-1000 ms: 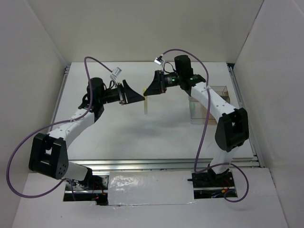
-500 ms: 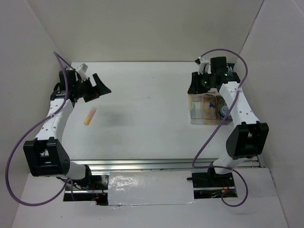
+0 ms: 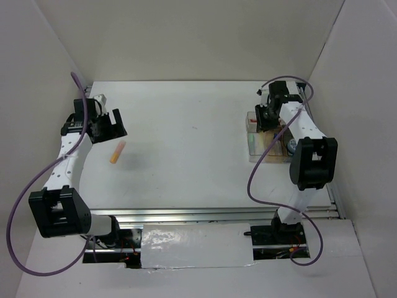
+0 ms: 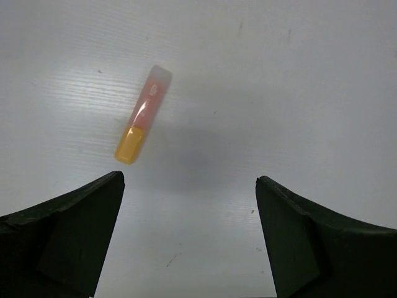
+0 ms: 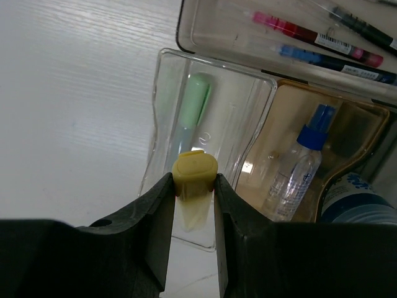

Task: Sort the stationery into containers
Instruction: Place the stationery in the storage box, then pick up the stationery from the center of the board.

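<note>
Pinching a yellow marker (image 5: pixel 195 172) in the right claw (image 5: pixel 193 186), just over the clear box (image 5: pixel 156 124). Holding the left claw (image 4: pixel 189 180) wide open, empty, above an orange marker (image 4: pixel 142 115) on the worktop (image 4: pixel 298 74).

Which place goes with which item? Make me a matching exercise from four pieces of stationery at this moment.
Items
1. orange marker
2. yellow marker
3. green marker
4. blue-capped clear bottle

Places
A. in the tan-tinted compartment
B. between the right fingers
C. loose on the table
D. in the clear compartment

Pairs: 1-C, 2-B, 3-D, 4-A
</note>
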`<move>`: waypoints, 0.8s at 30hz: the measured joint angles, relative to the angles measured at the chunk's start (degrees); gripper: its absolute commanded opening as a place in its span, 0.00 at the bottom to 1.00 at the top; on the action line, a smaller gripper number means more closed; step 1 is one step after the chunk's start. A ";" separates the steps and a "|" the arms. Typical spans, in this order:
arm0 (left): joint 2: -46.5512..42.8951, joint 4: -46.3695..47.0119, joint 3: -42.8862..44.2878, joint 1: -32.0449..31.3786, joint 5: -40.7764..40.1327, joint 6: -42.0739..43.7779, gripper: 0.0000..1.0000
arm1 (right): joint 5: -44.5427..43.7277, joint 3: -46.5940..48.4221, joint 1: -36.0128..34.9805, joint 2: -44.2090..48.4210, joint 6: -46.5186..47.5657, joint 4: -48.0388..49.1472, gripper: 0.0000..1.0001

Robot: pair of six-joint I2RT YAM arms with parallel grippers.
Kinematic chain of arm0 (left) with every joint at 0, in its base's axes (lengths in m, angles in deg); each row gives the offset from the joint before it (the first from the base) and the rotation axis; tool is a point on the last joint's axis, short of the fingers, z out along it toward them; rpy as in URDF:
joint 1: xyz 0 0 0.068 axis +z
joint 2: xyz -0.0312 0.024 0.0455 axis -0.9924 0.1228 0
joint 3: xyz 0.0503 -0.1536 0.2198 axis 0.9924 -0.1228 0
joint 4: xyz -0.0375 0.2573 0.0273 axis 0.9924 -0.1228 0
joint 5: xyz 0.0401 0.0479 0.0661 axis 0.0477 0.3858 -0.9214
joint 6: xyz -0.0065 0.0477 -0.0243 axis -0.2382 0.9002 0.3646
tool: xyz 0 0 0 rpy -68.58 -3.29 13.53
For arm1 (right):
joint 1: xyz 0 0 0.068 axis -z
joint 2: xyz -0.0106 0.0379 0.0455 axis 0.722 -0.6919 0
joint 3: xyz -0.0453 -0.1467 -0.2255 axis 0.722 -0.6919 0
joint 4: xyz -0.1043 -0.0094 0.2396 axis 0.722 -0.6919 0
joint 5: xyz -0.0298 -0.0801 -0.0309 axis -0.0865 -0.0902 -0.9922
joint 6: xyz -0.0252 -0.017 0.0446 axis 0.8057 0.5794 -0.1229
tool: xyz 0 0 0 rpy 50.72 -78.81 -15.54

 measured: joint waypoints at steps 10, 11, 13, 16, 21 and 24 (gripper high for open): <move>6.64 -4.00 0.00 1.11 -5.07 17.33 0.95 | -3.39 -0.04 0.00 -3.80 -0.72 0.04 0.57; 7.98 -4.55 0.02 1.60 -5.20 19.39 0.95 | -3.50 -0.04 -0.02 -4.04 -0.70 0.07 0.58; 10.58 -5.77 0.09 3.02 -5.14 23.12 0.93 | -3.52 -0.04 -0.09 -4.22 -0.74 -0.13 0.61; 14.93 -7.48 0.92 5.38 -5.20 27.52 0.88 | -2.64 0.35 -0.24 -4.11 -0.92 -0.87 0.61; 20.68 -8.17 2.19 7.74 -3.26 33.05 0.79 | 3.72 0.39 -0.39 -1.11 -0.85 -2.14 0.61; 23.69 -8.66 4.50 7.45 -1.70 34.86 0.74 | 8.02 0.39 -0.76 3.52 0.07 -2.78 0.61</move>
